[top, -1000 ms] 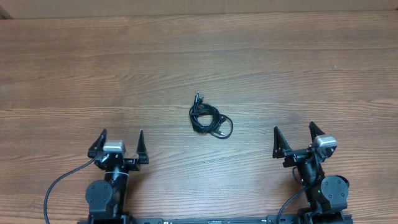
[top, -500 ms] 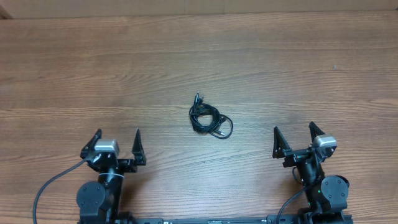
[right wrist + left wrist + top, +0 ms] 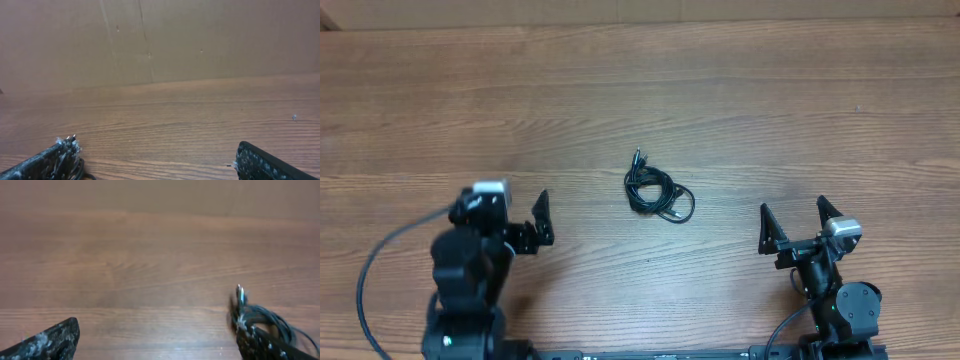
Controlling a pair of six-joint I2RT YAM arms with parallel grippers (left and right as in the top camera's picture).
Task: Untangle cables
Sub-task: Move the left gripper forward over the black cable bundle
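Left hand (image 3: 506, 200) has risen, gaping empty, well short of the cables (image 3: 658, 193).

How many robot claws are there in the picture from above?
2. The left gripper sits near-left, the right gripper near-right, both open. The cables lie between them, untouched. None seem hidden.

Left hand (image 3: 507, 203) moved up and slightly forward.
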